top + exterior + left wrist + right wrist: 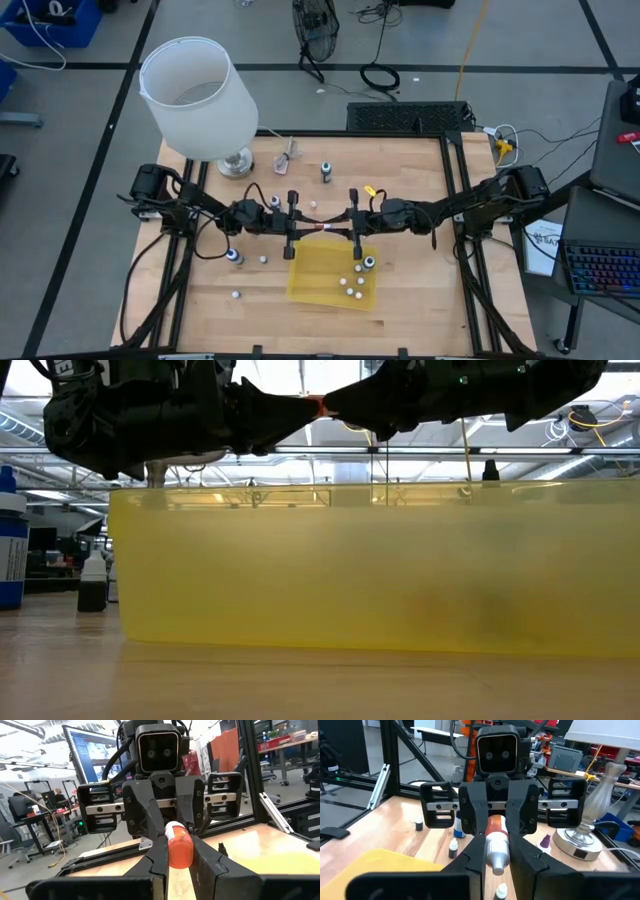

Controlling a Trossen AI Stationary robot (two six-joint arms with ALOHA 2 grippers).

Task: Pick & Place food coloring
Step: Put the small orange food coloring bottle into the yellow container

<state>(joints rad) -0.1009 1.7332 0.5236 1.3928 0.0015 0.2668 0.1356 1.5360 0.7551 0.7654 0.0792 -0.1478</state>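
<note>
My two grippers meet tip to tip above the middle of the table, just beyond the yellow tray (300,285). Between them, level and in the air, is one food coloring bottle (322,228) with an orange-red body and a pale cap. My left gripper (178,851) is shut on it from the table's left and my right gripper (496,854) from the right. Several more small bottles (357,282) stand in the tray. Others stand on the wood: a dark one (326,172), one with blue tint (236,257), and a tiny pale one (236,295). My left gripper pinches the bottle's orange-red body (180,851) between its two fingers, coming level from the table's left, with the fingers along the bottle. The bottle is lifted clear and lies level. My right gripper pinches the pale cap end (497,856) between its two fingers, level from the table's right, fingers along the bottle. The orange body (495,826) reaches on into the left gripper's fingers opposite.
A lamp with a big white shade (195,95) stands at the table's far left, with a bundled cord with a small pinkish-white block at its end beside its base. In the low view the tray's yellow wall (380,570) fills the front, with a blue bottle (10,550) and a small dark bottle (92,585) left of it.
</note>
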